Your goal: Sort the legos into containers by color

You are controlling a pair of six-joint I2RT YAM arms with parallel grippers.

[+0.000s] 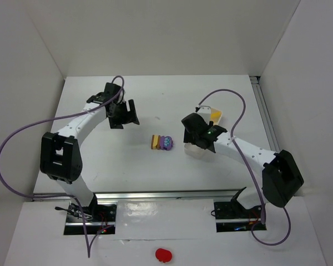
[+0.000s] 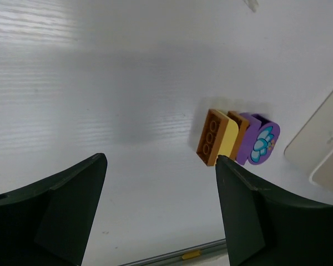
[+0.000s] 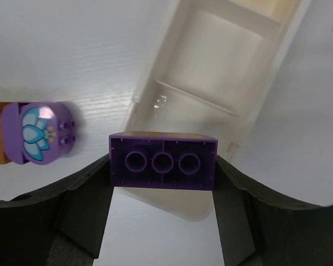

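My right gripper [image 3: 162, 166] is shut on a purple brick [image 3: 162, 161], underside toward the camera, held above the near end of a white tray [image 3: 211, 77]. In the top view the right gripper [image 1: 198, 134] hovers over that tray [image 1: 195, 151]. A small cluster of legos lies mid-table: an orange brick [image 2: 211, 136], a yellow piece [image 2: 228, 139] and a round purple piece with a flower print [image 2: 260, 144]; it also shows in the top view [image 1: 162, 142]. My left gripper [image 2: 161, 205] is open and empty, above the table left of the cluster.
The far compartment of the same tray [image 1: 216, 114] with something yellow in it sits behind the right gripper. White walls enclose the table on the left, back and right. A metal rail [image 1: 166, 195] runs along the near edge.
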